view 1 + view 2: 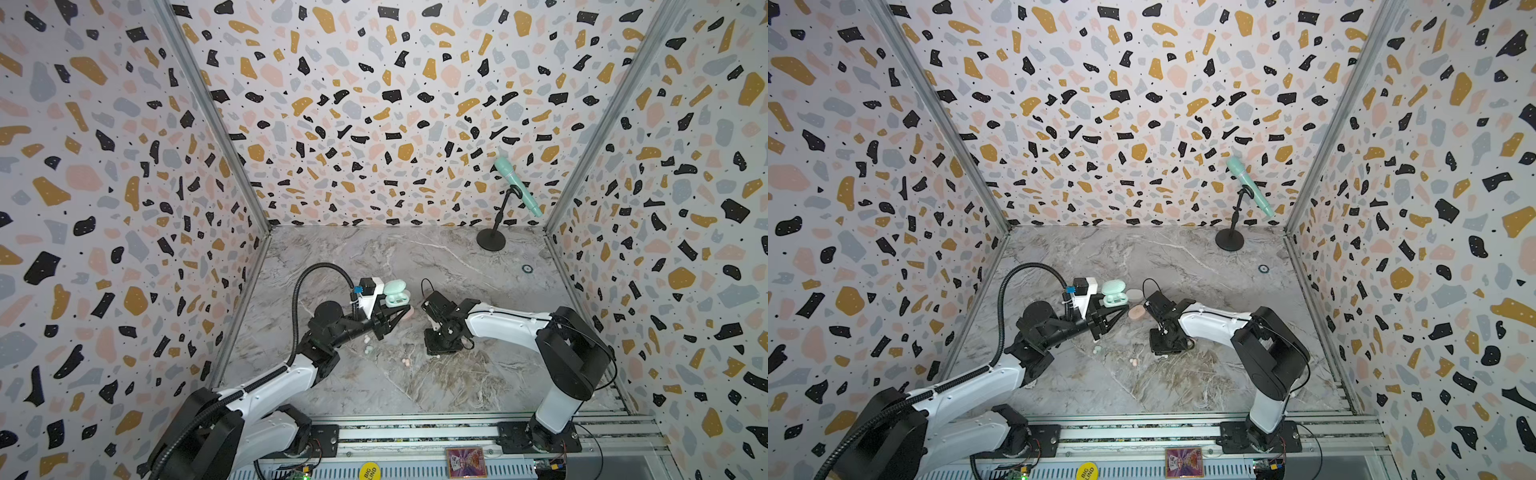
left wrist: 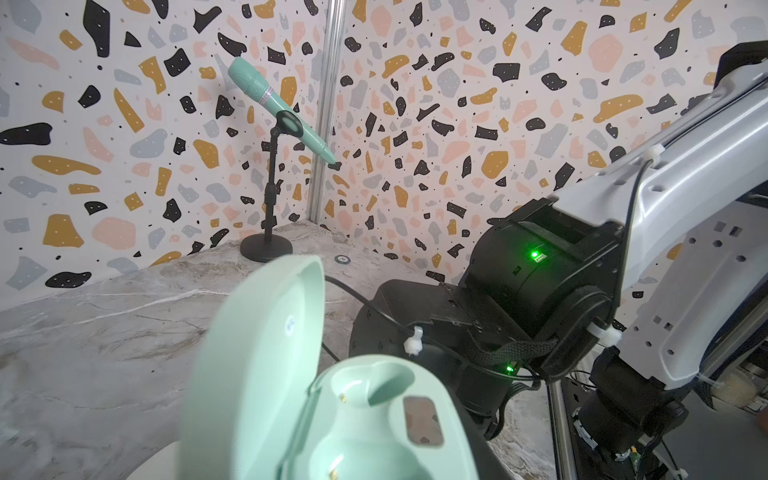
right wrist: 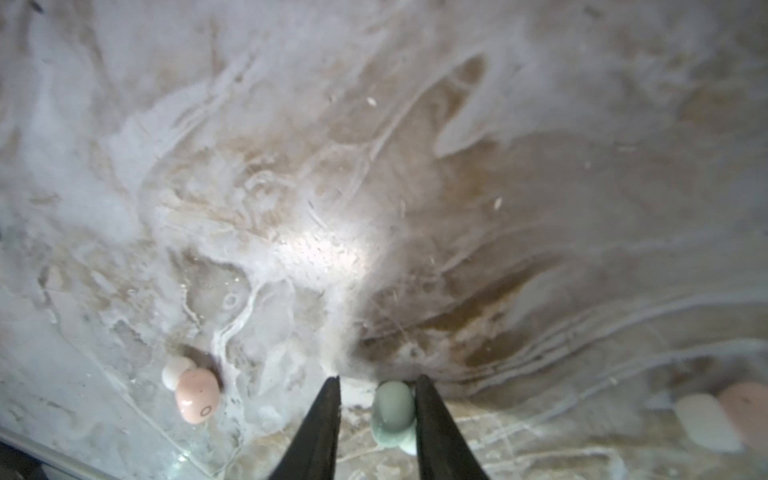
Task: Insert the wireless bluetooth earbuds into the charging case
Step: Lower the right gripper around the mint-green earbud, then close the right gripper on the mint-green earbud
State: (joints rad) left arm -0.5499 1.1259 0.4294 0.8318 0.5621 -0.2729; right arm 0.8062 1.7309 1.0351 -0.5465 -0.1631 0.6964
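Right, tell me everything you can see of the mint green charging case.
The mint green charging case is a smooth, rounded plastic clamshell, its lid swung open and standing up. The base shows two moulded wells, both empty, with small gold contact pins and a greyish rectangular panel beside them. It looks held off the marble table by the shut left gripper.

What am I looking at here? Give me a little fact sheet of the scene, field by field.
Surface: marbled table
Left gripper: shut on the mint case, lid open
Case sockets: those visible are empty
Right gripper: down at the table, jaws open astride a mint earbud, one finger touching it
Loose nearby: pink earbud
Background: mint microphone on a stand
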